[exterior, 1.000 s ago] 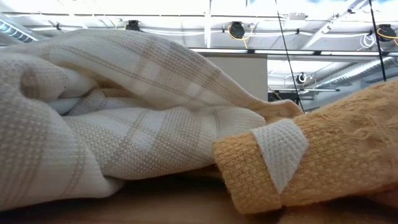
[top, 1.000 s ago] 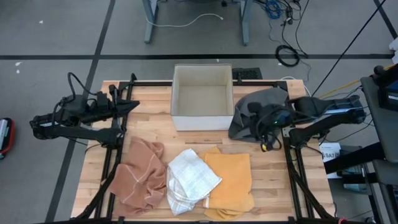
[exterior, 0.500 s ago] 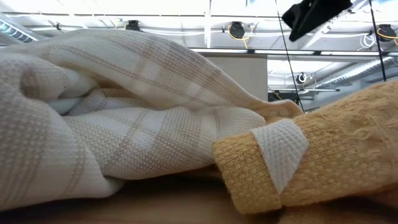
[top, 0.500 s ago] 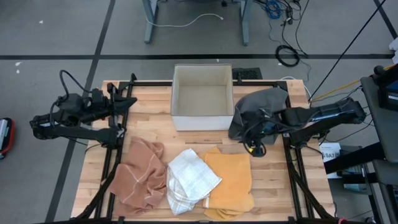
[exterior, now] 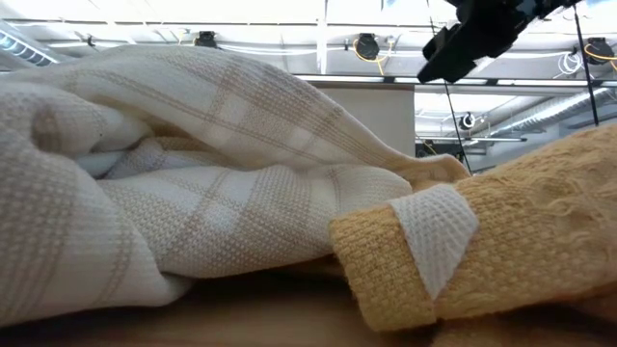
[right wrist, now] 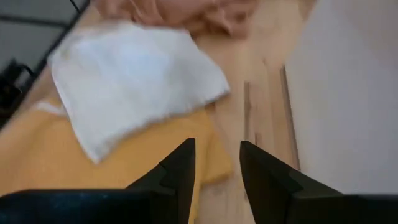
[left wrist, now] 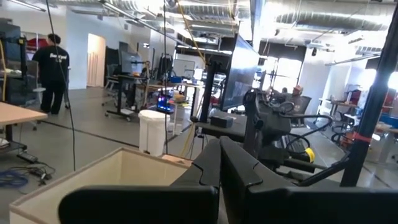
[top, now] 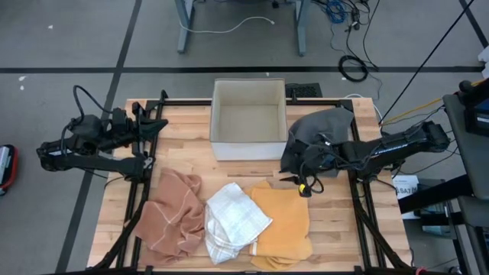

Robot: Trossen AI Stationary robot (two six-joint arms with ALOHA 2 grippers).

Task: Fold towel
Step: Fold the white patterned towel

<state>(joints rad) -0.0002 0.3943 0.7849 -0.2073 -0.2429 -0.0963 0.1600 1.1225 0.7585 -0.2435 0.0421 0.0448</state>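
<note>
From above, the left arm [top: 92,145] is folded and held up high at the desk's [top: 191,145] left edge, its left pincer [top: 162,124] clenched on nothing and pointing toward the box [top: 248,120]. The right arm [top: 390,145] is reaching in from the right, its right pincer [top: 299,182] hanging with fingers partly parted and grasping nothing, just over the far edge of the yellow towel [top: 284,221]. Four towels are lying on the wooden slatted desk: a crumpled pink towel [top: 170,214] at the left, a white towel [top: 233,221] in the middle overlapping the yellow one, and a grey towel [top: 313,134] bunched beside the open, square, pale box. At desk height, the white towel [exterior: 174,193] is showing a coarse waffle weave with faint beige checks, heaped in soft folds, and the yellow towel [exterior: 540,231] is showing a nubby knit with a white tag; the right pincer [exterior: 463,39] is hanging above them at the upper right. In the left wrist view, the left pincer [left wrist: 219,163] is showing its dark fingers pressed together, with the box [left wrist: 112,180] rim beyond and a person standing far off in the room. In the right wrist view, the right pincer [right wrist: 217,168] is holding its two dark fingers apart over the yellow towel's [right wrist: 93,162] corner, with the white towel [right wrist: 134,84] lying across it and bare wood alongside.
</note>
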